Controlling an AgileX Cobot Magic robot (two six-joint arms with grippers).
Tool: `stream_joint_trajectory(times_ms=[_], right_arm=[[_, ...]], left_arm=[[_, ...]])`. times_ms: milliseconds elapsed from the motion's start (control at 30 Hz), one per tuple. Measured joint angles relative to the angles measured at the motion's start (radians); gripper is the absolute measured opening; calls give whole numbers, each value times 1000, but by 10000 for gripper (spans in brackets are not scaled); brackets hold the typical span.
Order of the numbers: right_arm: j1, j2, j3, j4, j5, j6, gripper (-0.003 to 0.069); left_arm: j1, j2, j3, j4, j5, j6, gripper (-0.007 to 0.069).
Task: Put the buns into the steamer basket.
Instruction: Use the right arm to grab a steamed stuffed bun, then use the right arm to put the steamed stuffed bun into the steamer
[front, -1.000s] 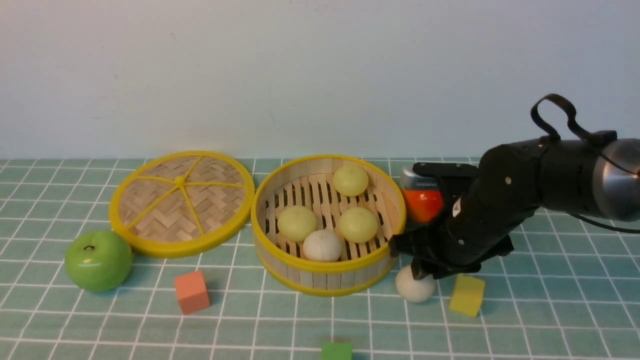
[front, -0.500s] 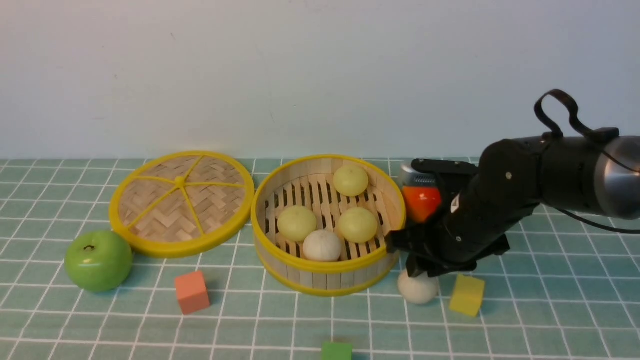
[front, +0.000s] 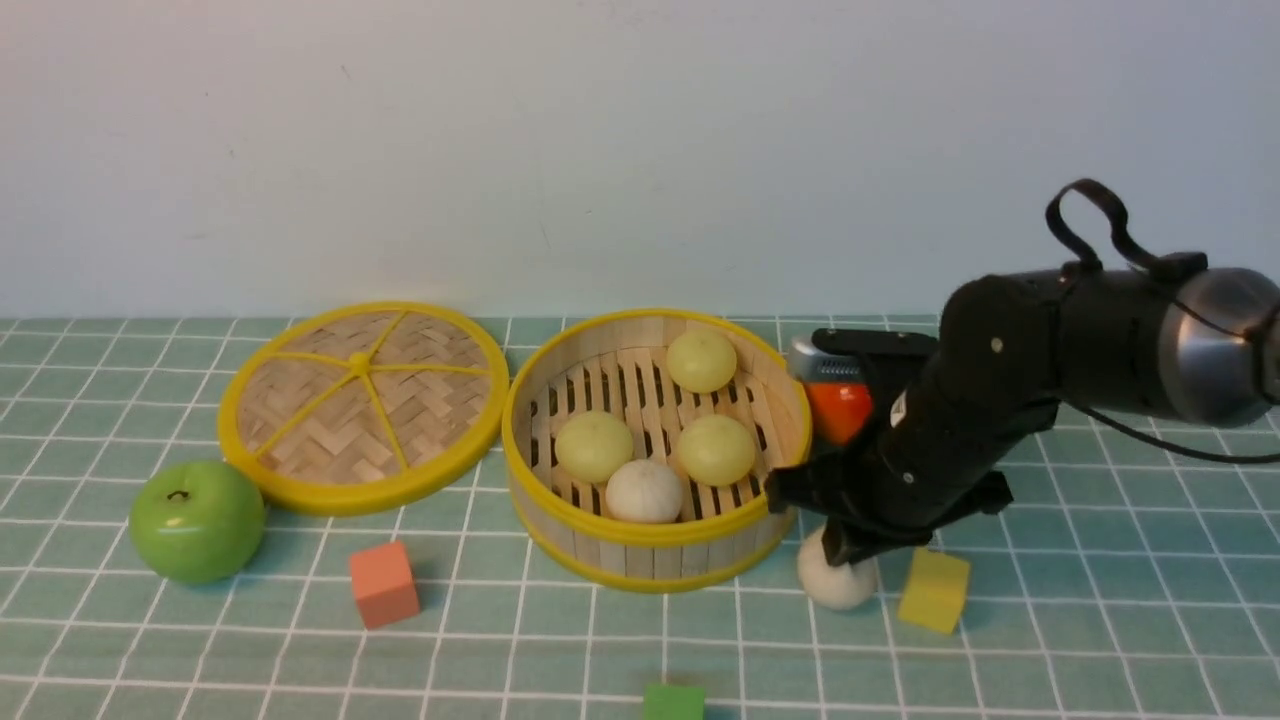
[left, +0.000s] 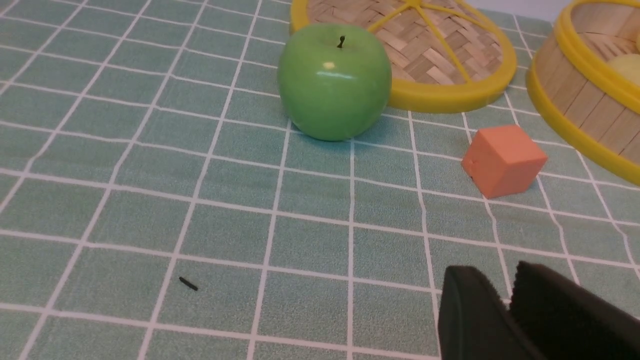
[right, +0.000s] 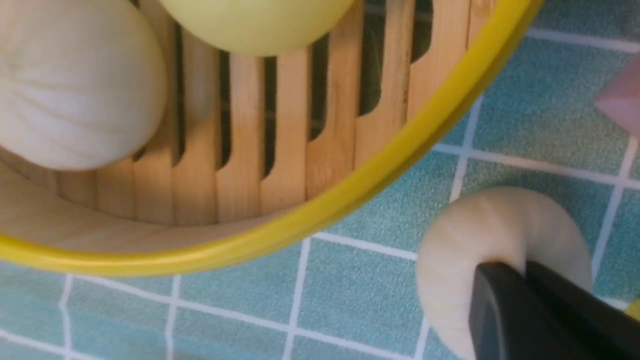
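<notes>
Basket: the steamer basket is a round bamboo tray with an upright slat wall, a slatted floor with dark gaps and smooth yellow rims; it stands mid-surface.
Buns inside: three pale yellow-green buns and one off-white bun lie on the slats, all matte and slightly flattened; the off-white one shows faint creases in the right wrist view.
Loose bun: a fifth, off-white bun sits on the surface just outside the basket's right front wall, between the wall and a yellow block.
Right gripper: the right gripper has its black fingers drawn together, their tips pinching the top of the loose bun between them.
Left gripper: the left gripper shows only at the frame edge of its own wrist view; its dark, rough-faced pads stand close together with nothing between them, above bare cloth.
Surface: a green cloth with a white grid, flat, with a faint ripple in the left wrist view.
Lid: a flat woven lid with yellow spokes lies left of the basket, rims nearly touching.
Other items: a glossy green apple, an orange cube, a green block at the near edge.
Open room: the front left surface lies bare.
</notes>
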Motion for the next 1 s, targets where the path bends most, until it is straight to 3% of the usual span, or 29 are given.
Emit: stream_joint_trajectory(times_ms=[233,433,600,1000], right_arm=[[0,-18,-305,10,117,-28,8],[0,112,-636,146,70,-127,8],[15,292,-754,256,71,-219,8],[20,468,-810,243,53,-230,39]], left_arm=[[0,0,0,0,0,0,147],[0,0,0,0,0,0,150],[0,0,0,2,0,0,153],[0,0,0,43,0,0,164]])
